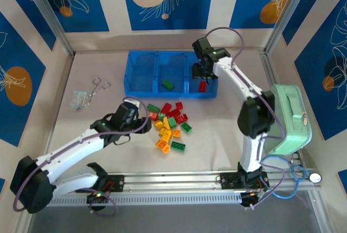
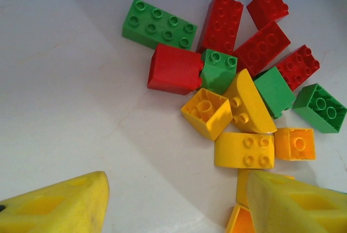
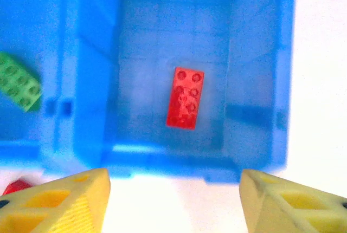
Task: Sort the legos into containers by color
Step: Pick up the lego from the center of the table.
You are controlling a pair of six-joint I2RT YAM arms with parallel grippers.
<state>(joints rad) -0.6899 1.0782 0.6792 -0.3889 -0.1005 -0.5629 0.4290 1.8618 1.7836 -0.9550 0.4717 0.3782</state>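
- The legos (image 1: 169, 125) lie heaped mid-desk (image 1: 227, 151), at 6 o'clock from the blue tray (image 1: 141, 92). A green brick (image 1: 167, 84) sits in its middle compartment and a red brick (image 3: 185, 97) in its right.
- Hard, light, glossy studded plastic, likely slippery; pinch across the flat side walls.
- Left pincer (image 2: 173, 200) gapes empty at the pile's 9 o'clock.
- Right pincer (image 3: 173, 189) gapes empty above the red brick.

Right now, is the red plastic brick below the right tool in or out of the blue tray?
In. The red studded plastic brick lies flat on the floor of the translucent blue tray's right compartment.
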